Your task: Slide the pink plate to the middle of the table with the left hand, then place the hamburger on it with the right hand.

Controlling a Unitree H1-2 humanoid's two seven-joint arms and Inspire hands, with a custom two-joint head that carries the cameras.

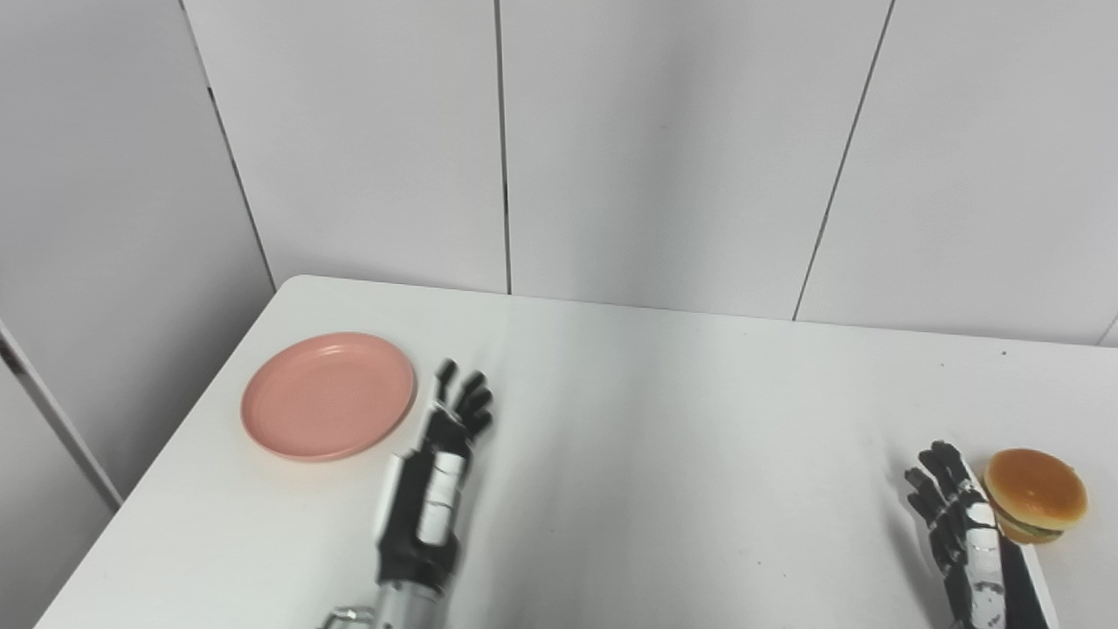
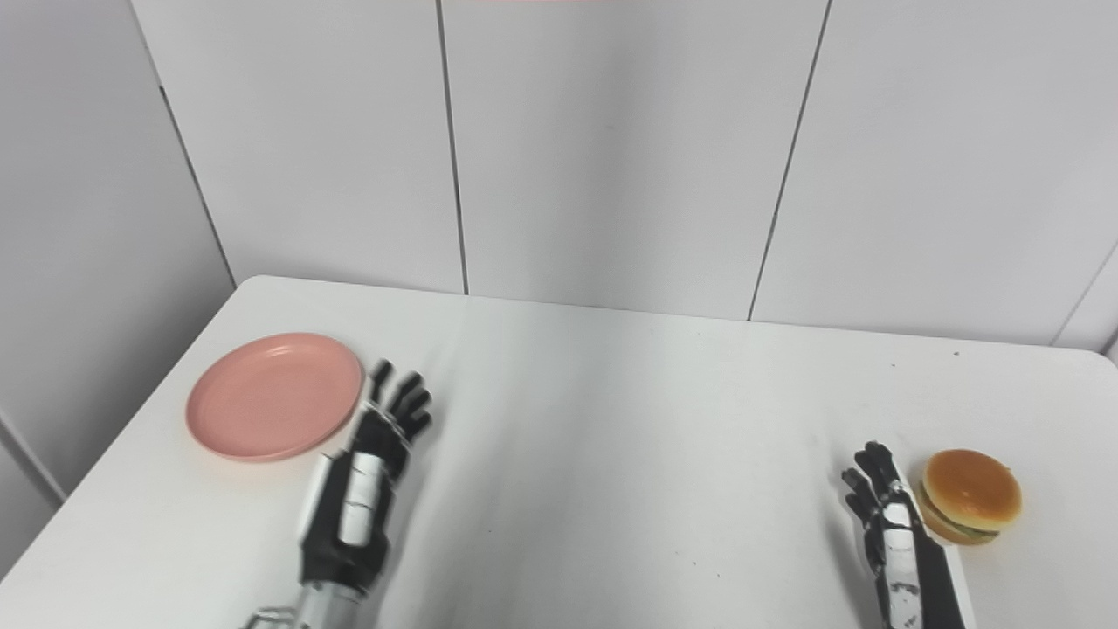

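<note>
The pink plate (image 1: pixel 327 395) lies empty near the table's left edge. My left hand (image 1: pixel 445 445) hovers just right of the plate's rim, fingers stretched forward and apart, holding nothing. A toy hamburger (image 1: pixel 1035 494) with a tan bun sits at the front right of the table. My right hand (image 1: pixel 948 511) stands immediately left of the hamburger, open, fingers pointing away from me; I cannot tell whether it touches the bun.
The white table (image 1: pixel 664 419) has a rounded far-left corner and meets a grey panelled wall (image 1: pixel 664 148) at the back. A gap drops off beyond the table's left edge.
</note>
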